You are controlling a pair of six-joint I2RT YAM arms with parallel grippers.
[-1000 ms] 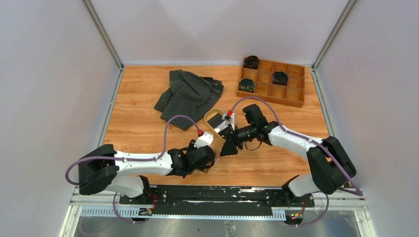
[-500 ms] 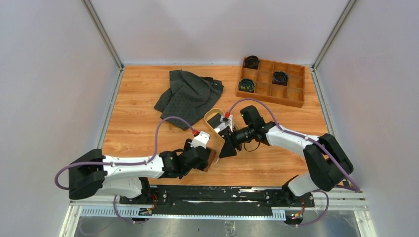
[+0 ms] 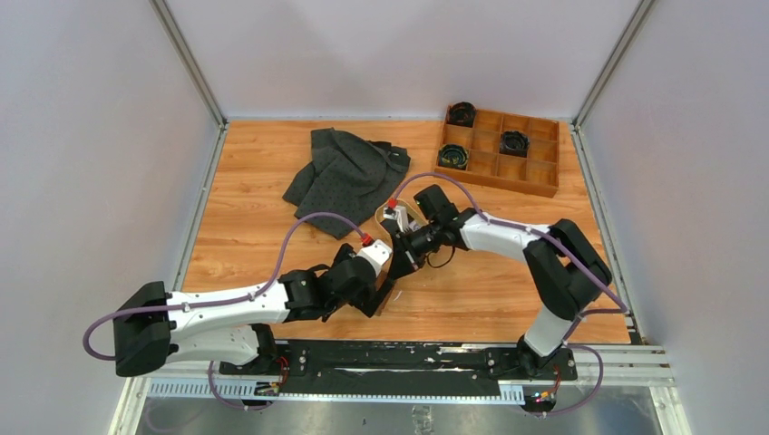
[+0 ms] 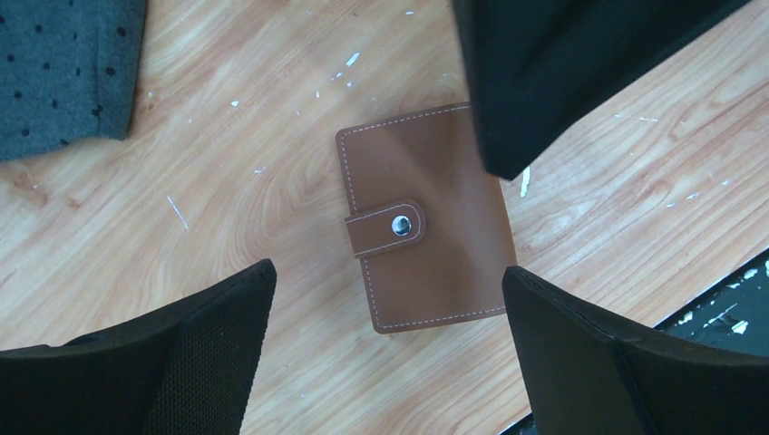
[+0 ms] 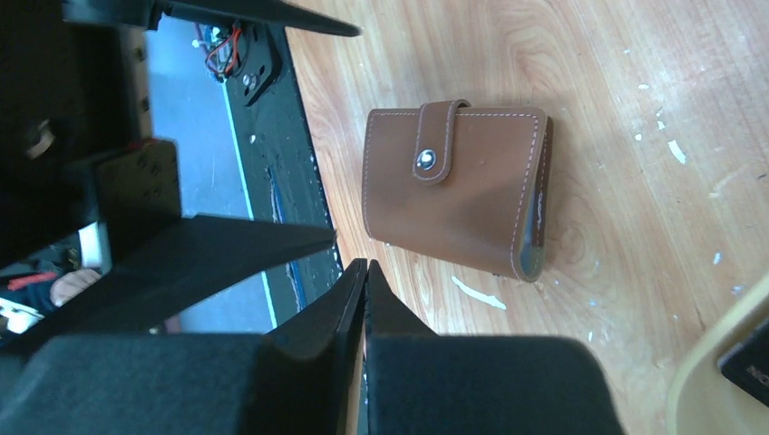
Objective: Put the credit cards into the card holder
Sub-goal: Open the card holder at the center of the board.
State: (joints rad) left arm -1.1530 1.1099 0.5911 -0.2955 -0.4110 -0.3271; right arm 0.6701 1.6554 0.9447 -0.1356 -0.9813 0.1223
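The card holder is a brown leather wallet lying flat on the wood, folded and snapped. My left gripper hovers over it with its fingers spread wide to either side, touching nothing. My right gripper is shut, its tips pointing at the table just beside the card holder, with nothing seen between them. In the top view both grippers, left and right, crowd together and hide the card holder. Inside the oval tan tray a black corner of a credit card shows.
A dark dotted cloth lies at the back left and reaches the left wrist view. A wooden compartment box with black coils stands at the back right. The tray's rim sits under the right wrist. The table's black front rail is close.
My left fingers have spread wide and that arm has risen a little. My right arm has swung left over the tray, and its fingers have closed together.
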